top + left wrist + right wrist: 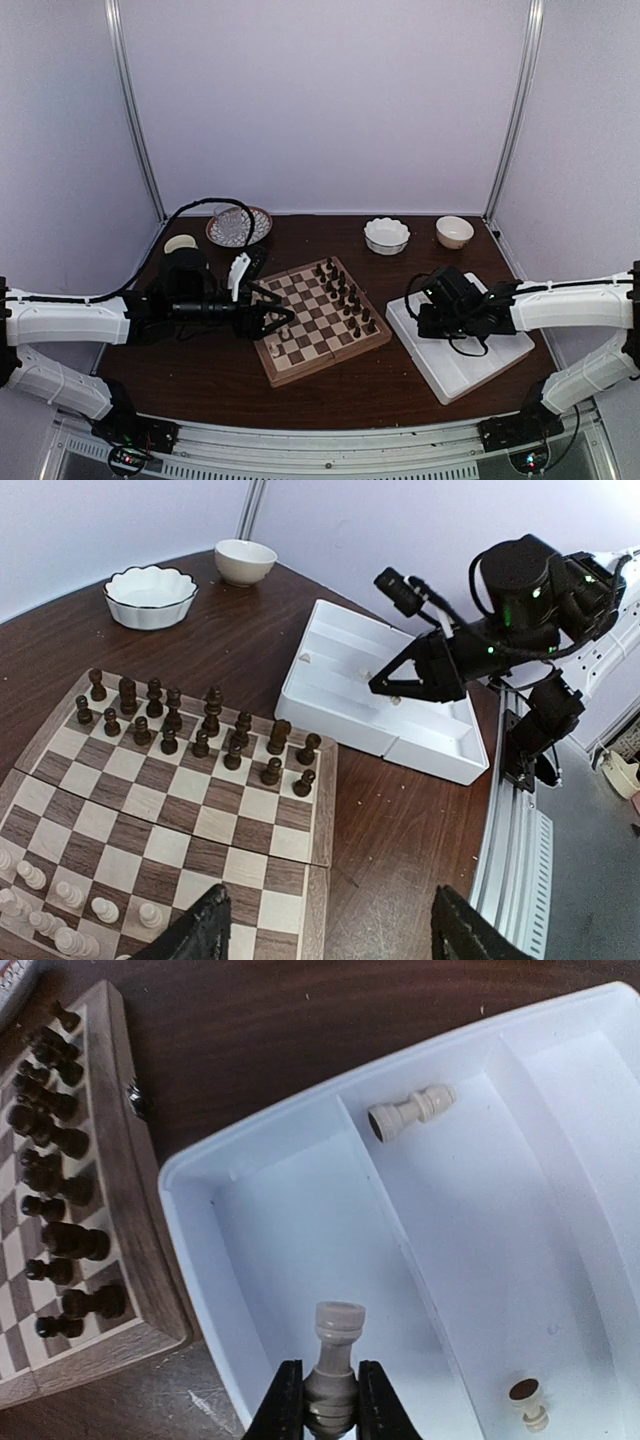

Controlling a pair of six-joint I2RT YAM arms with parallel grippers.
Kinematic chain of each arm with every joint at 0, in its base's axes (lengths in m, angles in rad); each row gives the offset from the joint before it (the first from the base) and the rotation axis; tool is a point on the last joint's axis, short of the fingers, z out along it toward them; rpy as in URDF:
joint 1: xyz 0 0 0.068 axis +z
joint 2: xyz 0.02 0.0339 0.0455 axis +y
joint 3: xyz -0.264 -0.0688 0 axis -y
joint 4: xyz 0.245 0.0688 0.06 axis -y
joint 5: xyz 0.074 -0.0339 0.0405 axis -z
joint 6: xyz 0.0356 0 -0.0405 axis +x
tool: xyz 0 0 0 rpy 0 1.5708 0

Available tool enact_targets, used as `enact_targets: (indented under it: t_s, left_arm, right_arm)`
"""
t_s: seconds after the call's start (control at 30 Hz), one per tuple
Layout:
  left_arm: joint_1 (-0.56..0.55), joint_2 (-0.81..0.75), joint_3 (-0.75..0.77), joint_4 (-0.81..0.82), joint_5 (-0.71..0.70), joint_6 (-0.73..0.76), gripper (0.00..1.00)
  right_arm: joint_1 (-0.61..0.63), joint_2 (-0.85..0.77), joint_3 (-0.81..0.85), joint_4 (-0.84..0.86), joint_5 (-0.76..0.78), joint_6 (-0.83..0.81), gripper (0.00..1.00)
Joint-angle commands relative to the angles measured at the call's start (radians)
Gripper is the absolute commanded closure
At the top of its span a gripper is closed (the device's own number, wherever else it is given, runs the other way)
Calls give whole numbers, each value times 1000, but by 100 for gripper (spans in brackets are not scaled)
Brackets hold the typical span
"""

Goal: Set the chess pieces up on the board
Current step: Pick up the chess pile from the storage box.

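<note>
cream chess piece (338,1328) in right gripper (330,1378), over white tray (183,1176)

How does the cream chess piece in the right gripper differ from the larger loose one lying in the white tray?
The held piece stands upright, clamped by the right gripper; the loose piece lies on its side, free of any gripper. The held piece is over the tray compartment nearest the board; the loose piece lies one compartment over, past the divider. Both are cream-white and off the board.
</note>
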Motion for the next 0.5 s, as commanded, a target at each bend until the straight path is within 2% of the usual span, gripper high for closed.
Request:
enact_targets:
  t_s: [0.0, 0.1, 0.23, 0.47]
  left_arm:
    - [-8, 4, 24, 24, 19, -1, 32]
    - [-9, 18, 28, 33, 31, -9, 32]
    - [-10, 51, 50, 33, 74, -19, 32]
    - [-10, 102, 77, 60, 186, -63, 32]
  right_arm:
    - [12, -142, -34, 17, 48, -152, 87]
    - [35, -229, -59, 70, 39, -237, 86]
    - [126, -297, -83, 216, 20, -345, 86]
    - [336, -259, -84, 467, -3, -527, 89]
